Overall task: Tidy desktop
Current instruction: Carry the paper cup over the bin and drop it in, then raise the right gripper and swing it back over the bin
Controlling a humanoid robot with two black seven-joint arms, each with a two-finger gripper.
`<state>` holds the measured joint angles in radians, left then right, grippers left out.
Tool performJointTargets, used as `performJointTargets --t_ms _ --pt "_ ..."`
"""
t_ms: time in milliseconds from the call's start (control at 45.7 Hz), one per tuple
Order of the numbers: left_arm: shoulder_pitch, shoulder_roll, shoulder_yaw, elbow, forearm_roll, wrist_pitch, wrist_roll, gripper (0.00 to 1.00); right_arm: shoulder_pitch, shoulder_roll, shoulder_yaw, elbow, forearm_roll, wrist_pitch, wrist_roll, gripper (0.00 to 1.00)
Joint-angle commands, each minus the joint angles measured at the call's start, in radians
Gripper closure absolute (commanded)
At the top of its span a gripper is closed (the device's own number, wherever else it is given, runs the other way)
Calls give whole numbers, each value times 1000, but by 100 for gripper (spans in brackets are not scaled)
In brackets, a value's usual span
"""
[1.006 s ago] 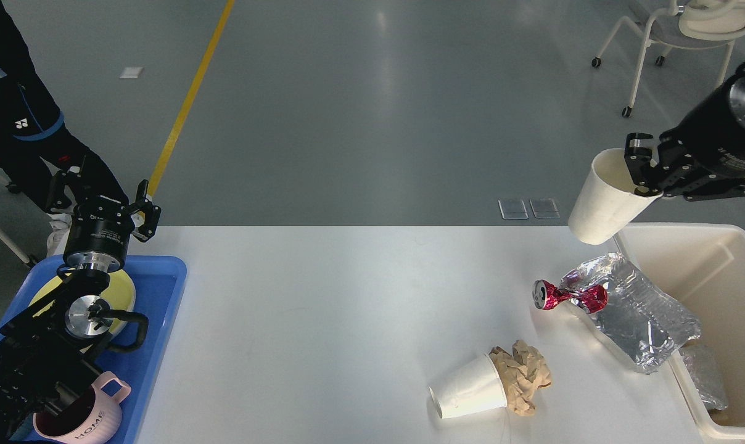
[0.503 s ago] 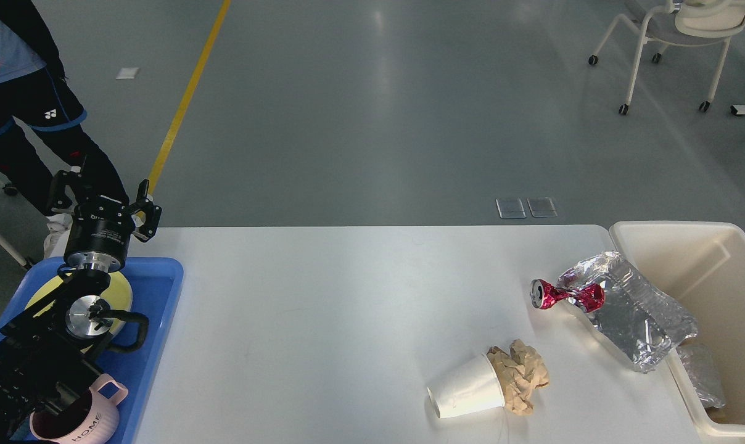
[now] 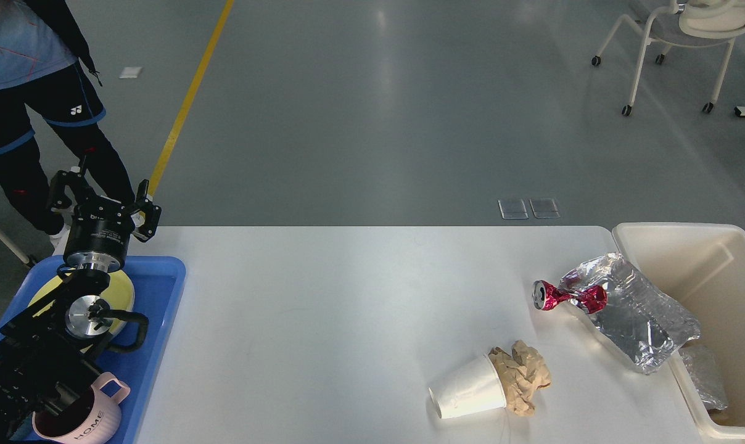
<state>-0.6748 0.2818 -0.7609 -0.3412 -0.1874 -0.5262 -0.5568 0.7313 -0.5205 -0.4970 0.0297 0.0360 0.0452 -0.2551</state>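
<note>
Across the middle and lower part of the frame: the desktop (image 3: pixel 323 320), white, with rounded far corners, running from the blue tray (image 3: pixel 160 308) at lower left to the cream bin (image 3: pixel 675 237) at right.

At lower left, over the tray: left arm rising from the frame's corner, left gripper (image 3: pixel 104 197) at its top, beyond the tray's far edge, two black fingers spread wide apart, nothing between them. Under the arm on the tray: pale yellow plate (image 3: pixel 124 290), partly hidden. At the bottom edge: pink mug (image 3: pixel 98 419) lettered HOME, handle toward the upper right, touching the arm's lower links or just beside them; cannot tell which.

Right gripper: out of frame.

At lower centre-right on the desktop: white paper cup (image 3: pixel 468 394) on its side, base toward lower left, mouth against a crumpled brown paper wad (image 3: pixel 523 376). Above and right of these: crushed red drink can (image 3: pixel 563 296) on its side, open end facing left, touching a crumpled silver foil bag (image 3: pixel 641 320) that overhangs the bin's near wall. Inside the bin, at lower right: another piece of silvery wrapper (image 3: pixel 708 376).

At upper left, behind the table: a person (image 3: pixel 21 80) in dark shorts and blue top. At upper right on the grey floor: a wheeled chair (image 3: pixel 675 43). Running diagonally at upper left: a yellow floor line (image 3: pixel 190 92).
</note>
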Motion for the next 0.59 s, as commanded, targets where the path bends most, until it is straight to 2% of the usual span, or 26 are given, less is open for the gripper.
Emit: performJointTargets --t_ms 0,22,44,66,87,459,569 --pt "0 -1 0 -1 0 -2 0 3 -7 4 0 -2 -1 11 -1 64" --pt "0 0 0 -1 0 0 0 3 -7 4 -2 -2 -2 15 -1 3" --pt "0 0 0 1 0 0 0 3 -7 4 -2 -1 -2 19 -6 0" --pt "0 -1 0 1 0 -2 0 3 -7 4 -2 -2 -2 18 -4 6" --pt "0 0 0 1 0 0 0 3 -7 2 -2 -2 -2 19 -6 0" --pt "0 0 0 1 0 0 0 3 30 -6 0 -1 -1 28 -10 0" --pt "0 0 0 1 0 0 0 3 94 -9 -3 3 -5 126 -10 0"
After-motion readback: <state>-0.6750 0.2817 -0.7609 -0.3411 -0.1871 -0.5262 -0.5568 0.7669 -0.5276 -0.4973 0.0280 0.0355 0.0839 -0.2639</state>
